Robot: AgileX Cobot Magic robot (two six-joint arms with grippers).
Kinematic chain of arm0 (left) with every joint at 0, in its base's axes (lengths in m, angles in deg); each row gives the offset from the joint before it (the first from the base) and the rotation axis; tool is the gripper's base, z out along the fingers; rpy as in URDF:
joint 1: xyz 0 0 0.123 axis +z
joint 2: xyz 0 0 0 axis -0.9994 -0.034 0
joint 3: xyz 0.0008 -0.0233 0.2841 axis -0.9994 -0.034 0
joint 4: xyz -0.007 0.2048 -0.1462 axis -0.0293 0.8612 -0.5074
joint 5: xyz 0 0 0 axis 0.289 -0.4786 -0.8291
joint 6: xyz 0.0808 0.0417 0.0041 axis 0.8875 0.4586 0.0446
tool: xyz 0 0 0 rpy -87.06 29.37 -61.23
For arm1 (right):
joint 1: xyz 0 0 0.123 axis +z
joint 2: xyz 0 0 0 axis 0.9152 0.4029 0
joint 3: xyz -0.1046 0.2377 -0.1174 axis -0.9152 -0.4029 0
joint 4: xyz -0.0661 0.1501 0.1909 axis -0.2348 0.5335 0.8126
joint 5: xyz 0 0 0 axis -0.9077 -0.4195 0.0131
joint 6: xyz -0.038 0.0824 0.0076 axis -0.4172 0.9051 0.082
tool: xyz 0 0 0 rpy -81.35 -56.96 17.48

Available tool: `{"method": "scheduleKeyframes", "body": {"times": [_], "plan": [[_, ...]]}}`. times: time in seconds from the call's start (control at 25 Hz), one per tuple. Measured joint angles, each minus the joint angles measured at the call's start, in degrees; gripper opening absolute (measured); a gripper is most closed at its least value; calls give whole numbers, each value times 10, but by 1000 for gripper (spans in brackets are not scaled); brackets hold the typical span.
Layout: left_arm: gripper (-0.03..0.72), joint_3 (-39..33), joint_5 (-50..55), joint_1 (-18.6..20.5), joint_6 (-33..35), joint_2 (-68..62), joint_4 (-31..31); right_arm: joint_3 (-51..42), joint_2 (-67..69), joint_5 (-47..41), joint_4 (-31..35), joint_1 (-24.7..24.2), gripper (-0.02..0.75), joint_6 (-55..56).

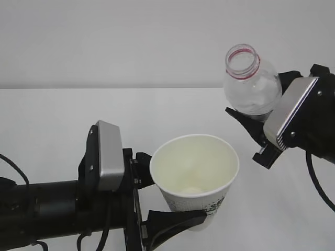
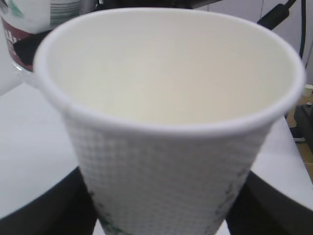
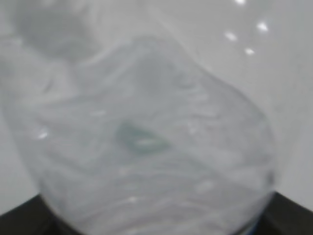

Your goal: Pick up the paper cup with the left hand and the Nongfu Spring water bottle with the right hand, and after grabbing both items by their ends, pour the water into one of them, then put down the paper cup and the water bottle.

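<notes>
White table below: left gripper point(image 1: 152, 201) grips cup point(image 1: 194, 178), right gripper point(image 1: 250, 128) grips bottle point(image 1: 251, 81), mouth up-right of rim.

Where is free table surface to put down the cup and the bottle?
Bare white table lies behind the left gripper, and between paper cup and right gripper, below the water bottle. Crowded: around both grippers.

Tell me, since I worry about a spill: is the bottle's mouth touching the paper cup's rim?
Apart. The exterior view shows the water bottle held up and to the right of the paper cup, with bare table plainly visible between its body and the cup's rim.
</notes>
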Motion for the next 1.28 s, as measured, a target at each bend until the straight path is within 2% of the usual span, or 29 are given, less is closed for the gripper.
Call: {"method": "scheduleKeyframes", "body": {"times": [0.68,1.28], "plan": [[516,0,5,0,12,0,-3,20,0,-40,5,0,503,-63],[510,0,5,0,13,0,-51,29,0,-43,4,0,503,-113]]}}
